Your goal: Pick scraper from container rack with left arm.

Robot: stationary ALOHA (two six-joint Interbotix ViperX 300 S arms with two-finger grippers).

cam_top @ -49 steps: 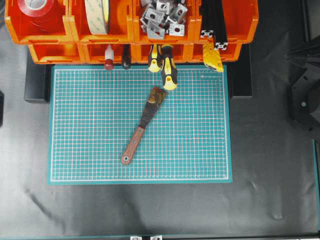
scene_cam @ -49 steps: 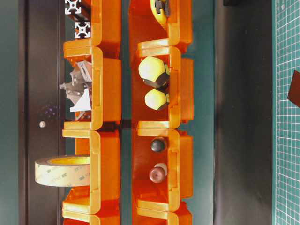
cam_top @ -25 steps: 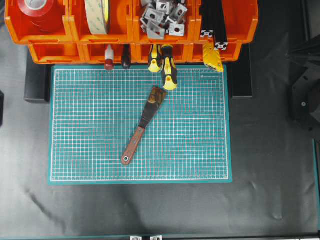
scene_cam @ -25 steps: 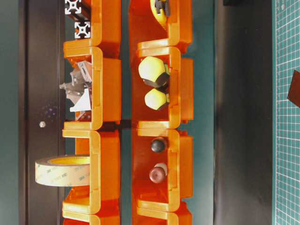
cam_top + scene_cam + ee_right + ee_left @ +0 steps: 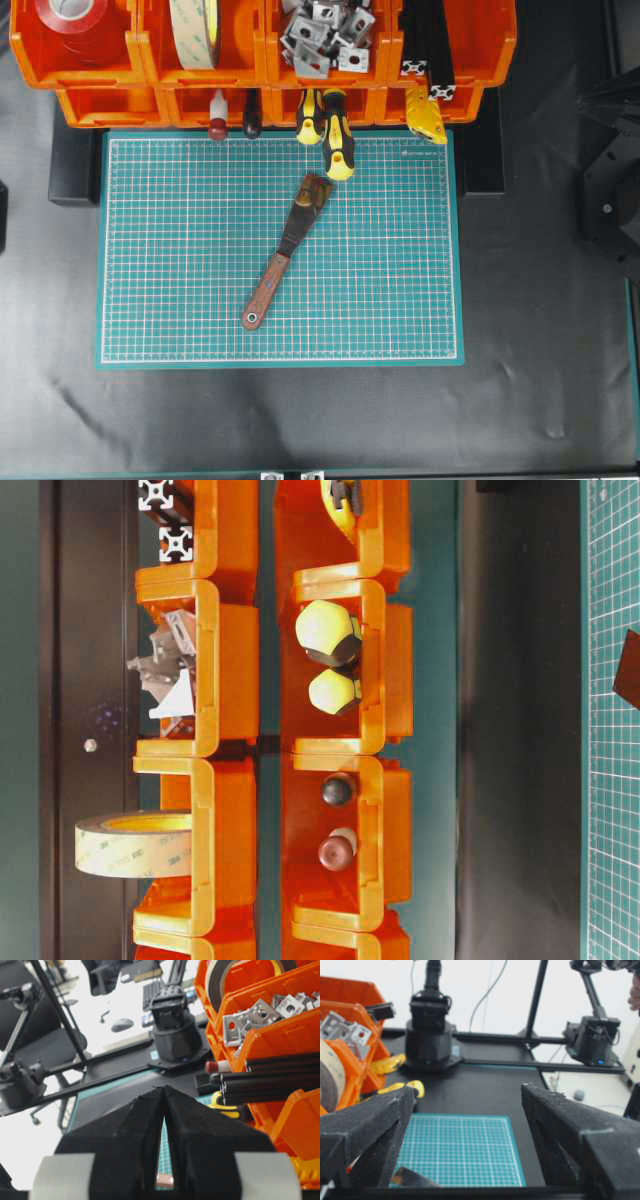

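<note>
The scraper (image 5: 287,252) lies flat on the green cutting mat (image 5: 180,300) near the mat's middle, blade pointing toward the container rack (image 5: 260,60) at the table's far edge (its handle angles to the mat's near left corner). The left claw (image 5: 465,1130) hangs wide, holding nothing. The right claw (image 5: 164,1135) has its fingers pressed nearly together, empty.

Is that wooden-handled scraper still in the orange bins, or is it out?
Out. The scraper lies flat on the green mat, in front of the orange rack, with nothing holding it.
</note>
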